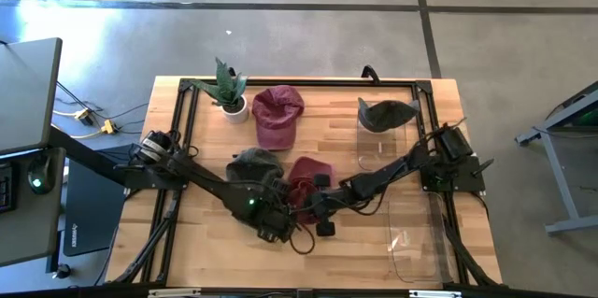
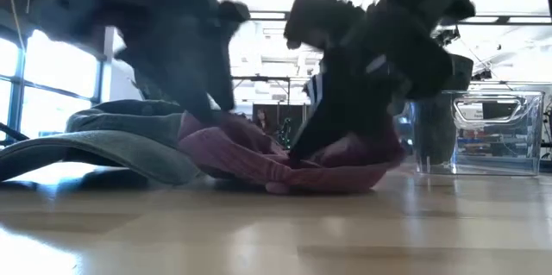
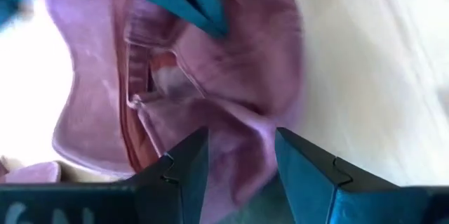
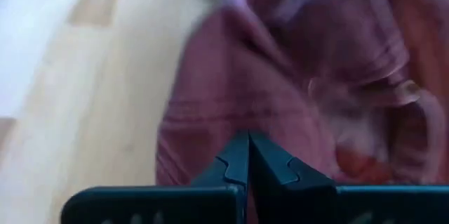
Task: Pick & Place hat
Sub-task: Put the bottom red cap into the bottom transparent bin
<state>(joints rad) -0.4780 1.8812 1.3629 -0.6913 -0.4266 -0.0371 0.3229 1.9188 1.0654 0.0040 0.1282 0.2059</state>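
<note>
A maroon hat (image 1: 308,178) lies crumpled on the wooden table between both grippers, showing large in the low view (image 2: 328,171). My left gripper (image 3: 242,143) is open at its near left side, with hat cloth between the fingers. My right gripper (image 4: 249,143) is shut on the hat from the right. A dark grey hat (image 1: 252,163) lies just left of it, and a second maroon hat (image 1: 277,116) lies farther back. Another dark hat (image 1: 386,114) sits in a clear bin. My left gripper stands open over the maroon hat's edge (image 3: 238,168), which bulges up between the two fingers (image 3: 189,161); I cannot tell whether they touch it. My right gripper pinches the maroon hat's cloth (image 4: 231,122) between its shut fingertips, slanting down from the table's right. Creases run out from the pinch, and the hat's underside rests on the table.
A potted plant (image 1: 229,92) stands at the far left of the table. One clear bin (image 1: 374,134) is at the far right and a second clear bin (image 1: 416,237) at the near right. Bare wood lies along the near left edge (image 1: 187,251).
</note>
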